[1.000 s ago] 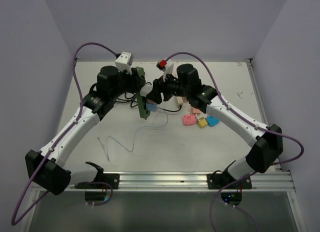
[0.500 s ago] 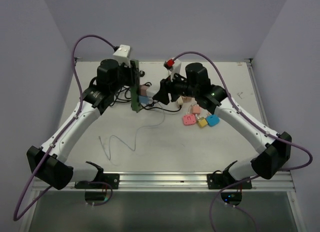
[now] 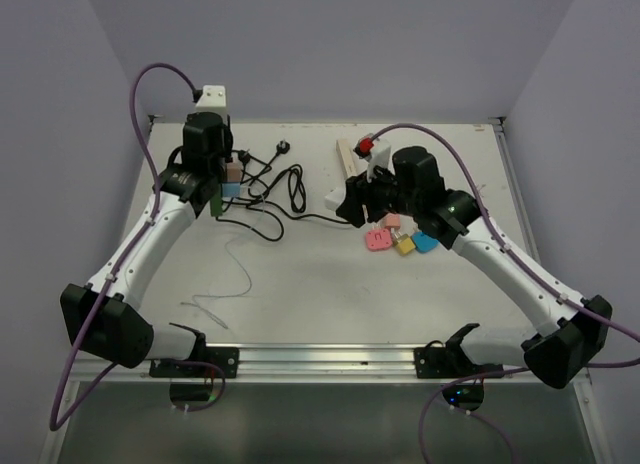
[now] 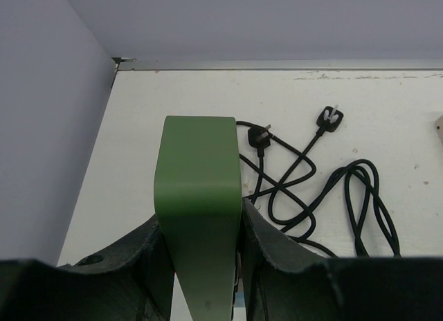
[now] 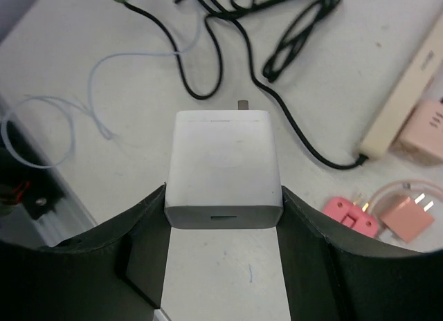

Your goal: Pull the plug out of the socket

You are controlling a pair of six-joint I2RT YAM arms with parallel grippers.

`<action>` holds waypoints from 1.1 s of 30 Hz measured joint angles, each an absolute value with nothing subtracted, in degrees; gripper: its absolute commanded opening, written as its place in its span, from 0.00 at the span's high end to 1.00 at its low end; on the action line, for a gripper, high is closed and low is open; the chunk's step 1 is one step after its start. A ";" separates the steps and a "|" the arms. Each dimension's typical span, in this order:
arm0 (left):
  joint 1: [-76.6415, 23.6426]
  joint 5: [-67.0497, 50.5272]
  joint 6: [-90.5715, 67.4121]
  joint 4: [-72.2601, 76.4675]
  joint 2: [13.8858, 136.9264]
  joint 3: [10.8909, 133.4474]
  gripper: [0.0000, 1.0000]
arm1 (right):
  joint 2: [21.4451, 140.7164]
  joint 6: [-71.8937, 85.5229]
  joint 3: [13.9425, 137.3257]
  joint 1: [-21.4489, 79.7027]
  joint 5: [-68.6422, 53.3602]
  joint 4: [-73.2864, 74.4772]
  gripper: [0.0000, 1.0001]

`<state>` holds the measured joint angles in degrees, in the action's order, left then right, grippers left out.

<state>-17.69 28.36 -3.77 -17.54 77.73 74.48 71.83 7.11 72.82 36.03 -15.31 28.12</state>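
- The left gripper point(image 4: 201, 283) is clenched around the socket point(image 4: 199, 210), a dark green power strip held above the white table point(image 3: 330, 284).
- Well right of the socket, the right gripper point(image 5: 223, 221) grasps a white plug point(image 5: 223, 162), separate from the socket, one prong bare.
- A black cord point(image 4: 304, 176) lies looped just right of the socket.
- Pink adapters point(image 5: 349, 214) lie farther right.

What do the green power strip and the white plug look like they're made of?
Power strip: probably moulded plastic, satin finish; even green colour, rounded end, soft sheen. Plug: probably hard plastic, smooth matte white; thin seam line, rounded corners. Its prong looks like bare metal, grey and dull.
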 measured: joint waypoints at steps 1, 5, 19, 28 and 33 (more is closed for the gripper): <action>-17.67 27.77 -4.34 -17.56 77.71 74.48 1.00 | 71.83 7.27 70.61 35.83 -12.78 27.79 1.00; -17.65 23.09 -7.33 -17.34 76.90 73.76 1.00 | 72.40 7.60 61.36 35.22 -3.99 26.26 1.00; -17.65 8.99 -14.11 -17.28 75.26 67.57 1.00 | 83.35 11.40 45.54 38.26 5.19 9.32 0.96; -17.65 5.54 -14.59 -16.71 74.98 66.76 1.00 | 87.13 12.88 44.93 38.52 6.04 4.19 0.31; -17.65 4.05 -14.66 -16.71 74.98 66.19 1.00 | 86.85 13.50 44.01 38.52 6.50 4.29 0.14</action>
<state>-17.65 4.05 -14.66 -16.71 74.98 66.19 86.85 13.50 44.01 38.52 6.50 4.29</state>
